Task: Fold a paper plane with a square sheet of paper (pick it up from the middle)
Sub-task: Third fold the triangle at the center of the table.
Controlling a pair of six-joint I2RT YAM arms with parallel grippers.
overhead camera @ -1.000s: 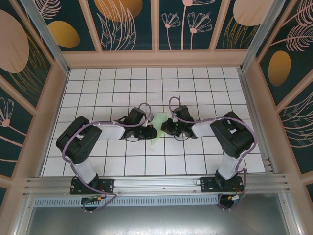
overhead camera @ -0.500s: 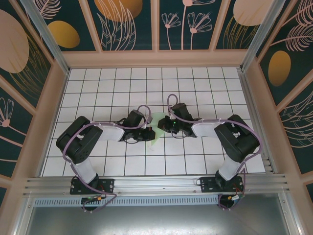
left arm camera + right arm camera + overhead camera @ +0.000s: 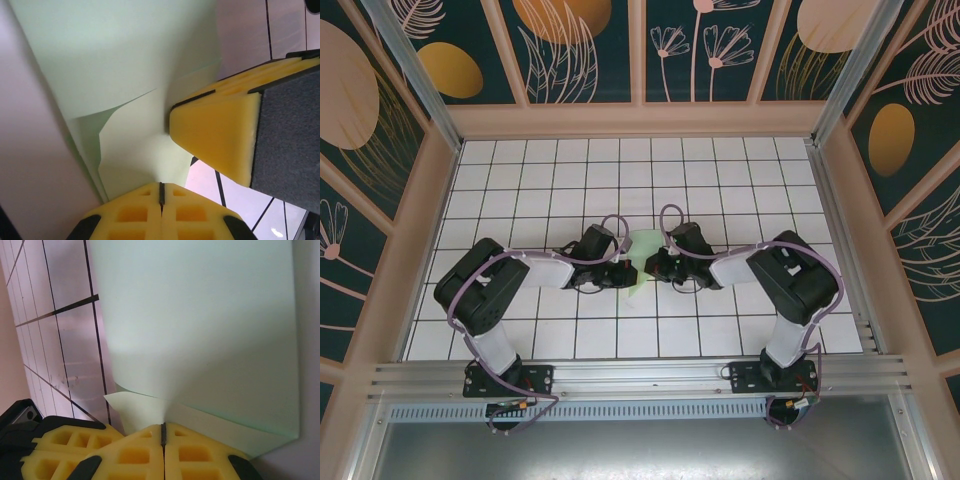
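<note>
The sheet of paper (image 3: 642,245) is pale mint green and partly folded. It sits over the middle of the white gridded surface (image 3: 720,190), caught between the two pincers. From above, one part of it shows beyond the pincer tips on the far side and a narrower tip shows on the near side. I cannot tell whether the sheet touches the surface.

In the left wrist view the sheet (image 3: 115,60) rises as a broad plain panel, with a creased flap curling out below it. In the right wrist view the sheet (image 3: 200,325) is a wide flat panel with a straight edge on one side, and a small corner of a lower layer peeks out near the fingers.

The left pincer (image 3: 626,272) reaches the sheet from its left side. Its yellow foam fingers (image 3: 130,215) are pressed together, pinching the sheet's lower edge where the left pincer (image 3: 161,197) closes. One yellow finger (image 3: 215,135) of the other arm presses against the sheet just to the right of that grip.

The right pincer (image 3: 653,266) reaches the sheet from its right side. Its fingers meet with no gap where the right pincer (image 3: 163,435) clamps the sheet's edge.

Both arms bend inward toward the sheet from their bases at the near edge.
</note>
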